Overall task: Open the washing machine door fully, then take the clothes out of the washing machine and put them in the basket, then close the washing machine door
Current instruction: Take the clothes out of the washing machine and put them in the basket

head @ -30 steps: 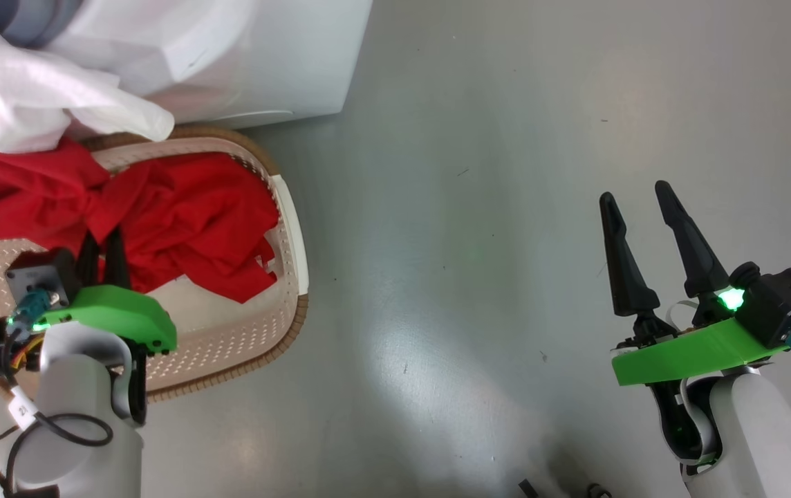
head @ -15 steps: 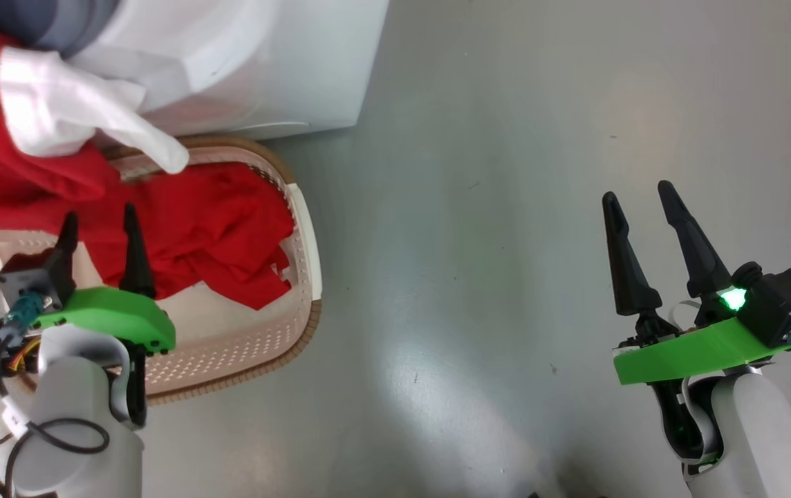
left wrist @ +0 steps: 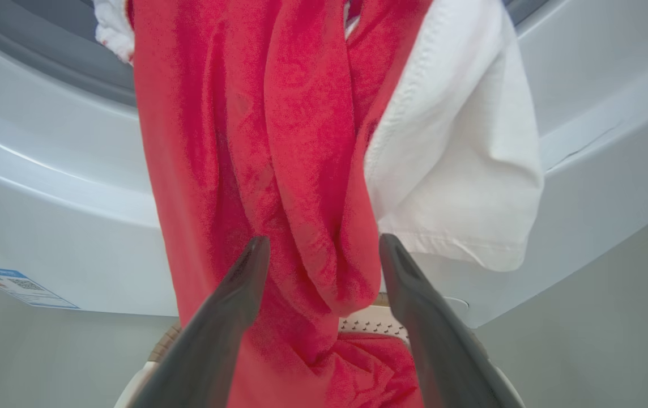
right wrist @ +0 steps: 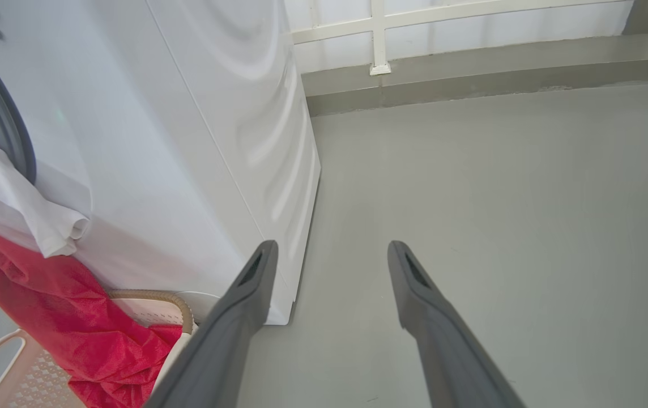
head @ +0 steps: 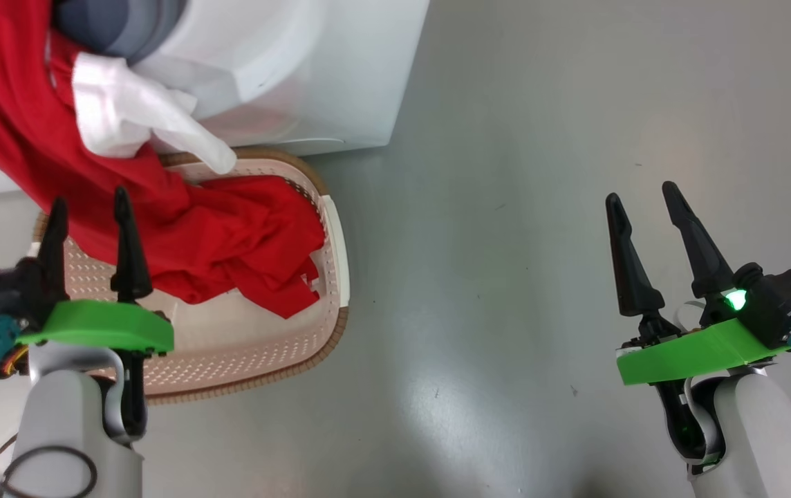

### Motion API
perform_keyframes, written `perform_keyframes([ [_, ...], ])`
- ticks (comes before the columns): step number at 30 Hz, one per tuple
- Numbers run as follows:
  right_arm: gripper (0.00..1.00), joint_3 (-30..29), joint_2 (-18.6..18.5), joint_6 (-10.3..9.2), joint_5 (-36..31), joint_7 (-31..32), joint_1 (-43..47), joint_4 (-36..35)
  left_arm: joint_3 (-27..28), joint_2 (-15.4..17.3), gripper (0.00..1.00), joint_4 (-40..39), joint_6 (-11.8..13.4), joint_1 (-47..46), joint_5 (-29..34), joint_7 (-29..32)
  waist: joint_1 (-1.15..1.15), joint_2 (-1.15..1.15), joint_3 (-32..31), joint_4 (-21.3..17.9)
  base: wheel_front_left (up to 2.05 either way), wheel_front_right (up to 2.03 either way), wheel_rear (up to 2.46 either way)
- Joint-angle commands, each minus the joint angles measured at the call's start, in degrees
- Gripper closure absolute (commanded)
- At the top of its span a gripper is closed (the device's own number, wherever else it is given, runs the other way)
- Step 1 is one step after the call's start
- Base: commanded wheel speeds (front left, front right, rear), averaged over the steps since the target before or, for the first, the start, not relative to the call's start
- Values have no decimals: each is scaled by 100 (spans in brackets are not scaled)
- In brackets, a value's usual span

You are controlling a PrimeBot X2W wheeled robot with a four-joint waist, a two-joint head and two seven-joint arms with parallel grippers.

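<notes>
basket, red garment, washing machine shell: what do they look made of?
basket: moulded plastic by the look, matt cream, regular punched holes; brown rim looks woven, possibly plastic too.
red garment: soft matt fabric, likely a light jersey; it drapes and folds.
washing machine: glossy white panel with soft reflections; painted metal or plastic, can't tell.

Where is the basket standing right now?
In the head view the basket is at the lower left, on the floor before the washing machine, with the clothes hanging into it and the left gripper at its left end.
</notes>
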Motion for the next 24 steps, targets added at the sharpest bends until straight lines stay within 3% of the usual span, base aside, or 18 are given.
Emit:
perform_keyframes([
  [1,0,93,-27,43,-30,-37,131,-109,108,137,0,-333,12,300,-88,-28,0,0,-71,59,0,0,0],
  [12,0,39,-110,43,-44,-37,240,-119,-104,136,0,-1582,200,1052,66,-28,0,0,-198,219,0,0,0],
  [17,0,24,-131,43,-46,-37,270,-112,-212,136,0,-2126,313,1433,-148,-28,0,0,-241,250,0,0,0],
  [24,0,-11,-143,43,-48,-37,281,-124,-428,136,0,-2480,455,1647,-255,-28,0,0,-226,273,0,0,0],
])
